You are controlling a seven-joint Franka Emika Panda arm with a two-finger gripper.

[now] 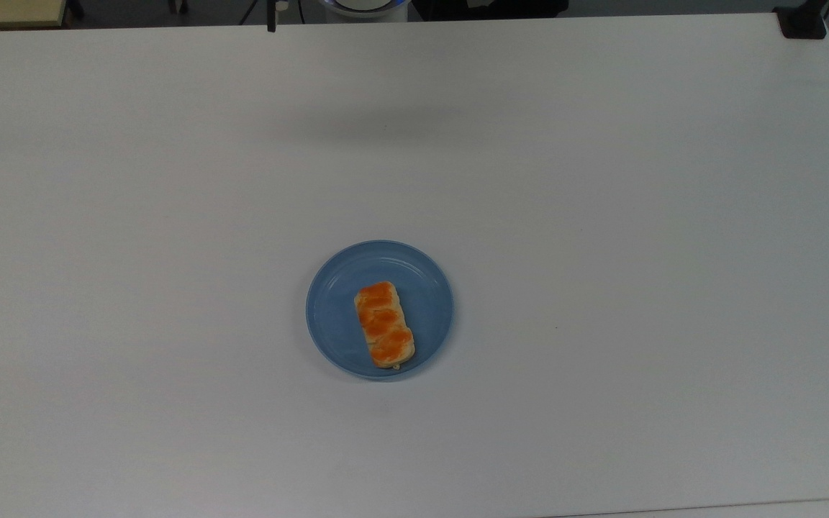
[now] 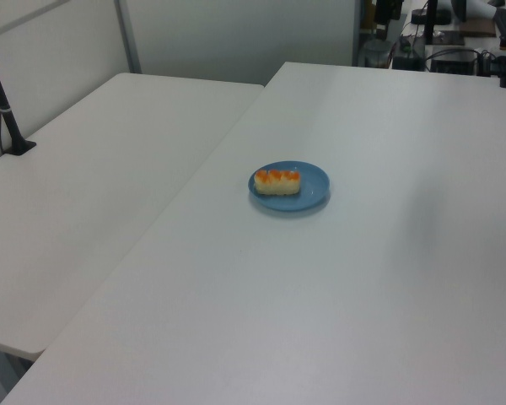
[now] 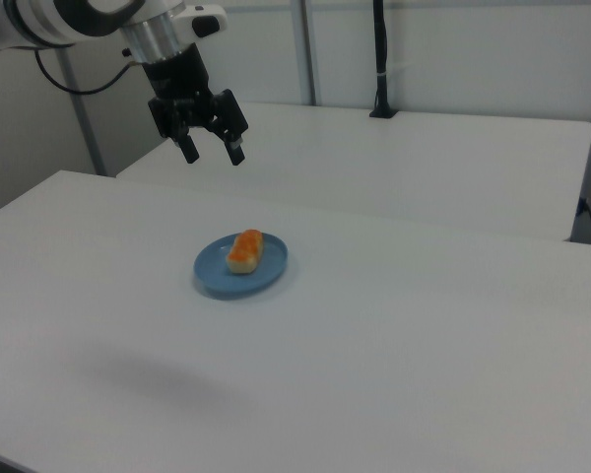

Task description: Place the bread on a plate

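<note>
Bread, an oblong pale-yellow roll with orange-brown glazed bumps (image 1: pixel 384 324), lies wholly inside the round shallow blue plate (image 1: pixel 331 288). Black two-finger gripper (image 3: pixel 211 151) hangs high above, fingers spread, empty (placement judged complete). Any withdrawal should go upward, well clear of the rim.

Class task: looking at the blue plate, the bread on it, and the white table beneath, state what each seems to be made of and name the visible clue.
The plate: probably plastic, matte uniform blue with faint moulded rings. The bread: looks like baked dough, pale sides under shiny orange-brown bumps; it could be a replica. The table: likely laminate board, a smooth, flat white with a soft sheen.
</note>
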